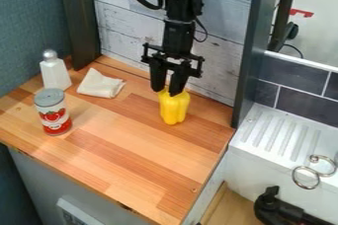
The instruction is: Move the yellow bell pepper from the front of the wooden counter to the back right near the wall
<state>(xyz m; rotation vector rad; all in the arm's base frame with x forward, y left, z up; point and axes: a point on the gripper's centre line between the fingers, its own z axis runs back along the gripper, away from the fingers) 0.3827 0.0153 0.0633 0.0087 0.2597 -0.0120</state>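
The black gripper [167, 92] hangs at the upper middle of the wooden counter, pointing down. It is shut on the top end of a yellow pepper [174, 108], which stays upright below the fingertips. The fingers hide part of the pepper's top. Whether its lower end touches the counter, I cannot tell.
Left on the wooden counter [132, 142] stand a red and white can [53, 113] and a white bottle with a silver top [55, 72]. A folded cream cloth [100, 85] lies beside the bottle. Dark posts frame the back wall; a white ribbed sink ledge [284, 137] borders the right.
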